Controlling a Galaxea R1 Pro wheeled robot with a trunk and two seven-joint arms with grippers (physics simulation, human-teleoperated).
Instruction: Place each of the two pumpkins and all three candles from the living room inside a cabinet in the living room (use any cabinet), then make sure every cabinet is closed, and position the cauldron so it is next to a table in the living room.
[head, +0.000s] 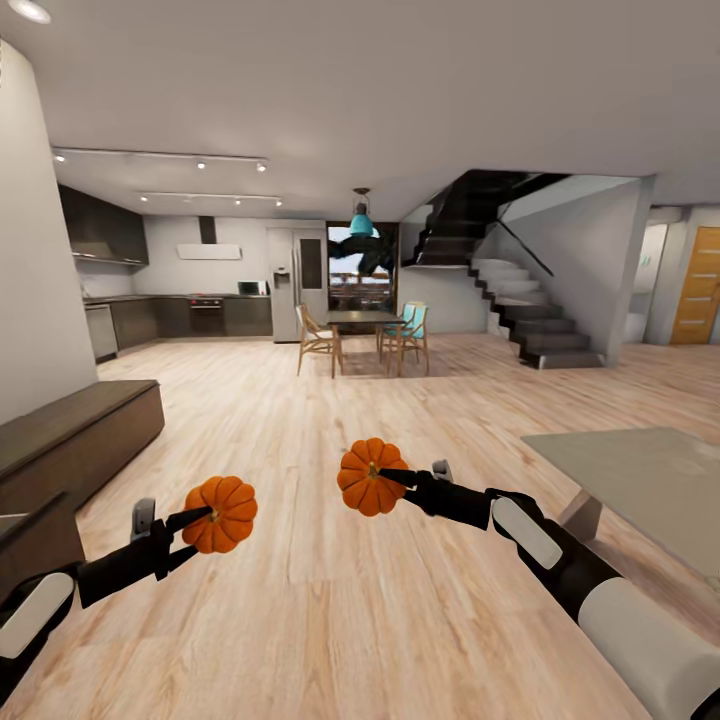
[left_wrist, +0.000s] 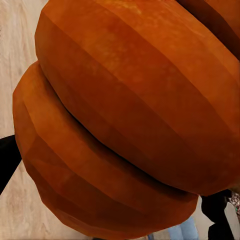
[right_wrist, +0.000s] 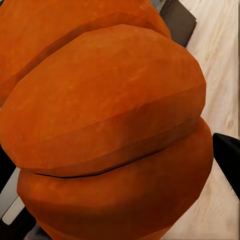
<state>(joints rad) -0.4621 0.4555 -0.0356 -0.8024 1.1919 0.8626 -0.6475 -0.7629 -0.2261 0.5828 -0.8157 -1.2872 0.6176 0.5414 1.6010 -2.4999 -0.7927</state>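
I hold a bright-orange ribbed pumpkin in each hand, above the wood floor. My left gripper (head: 197, 520) is shut on the left pumpkin (head: 222, 514), whose ribs loom close in the left wrist view (left_wrist: 125, 125). My right gripper (head: 392, 478) is shut on the right pumpkin (head: 369, 477), equally close in the right wrist view (right_wrist: 110, 135). The long low dark-brown cabinet (head: 75, 435) runs along the left wall. A corner of the pale grey-beige table (head: 640, 480) shows at the right. Candles and cauldron are out of view.
Open wood floor stretches ahead to a dining table with chairs (head: 362, 338). A dark kitchen (head: 180, 315) lies at the back left, a staircase (head: 520, 310) at the back right, and an orange door (head: 697, 287) at the far right.
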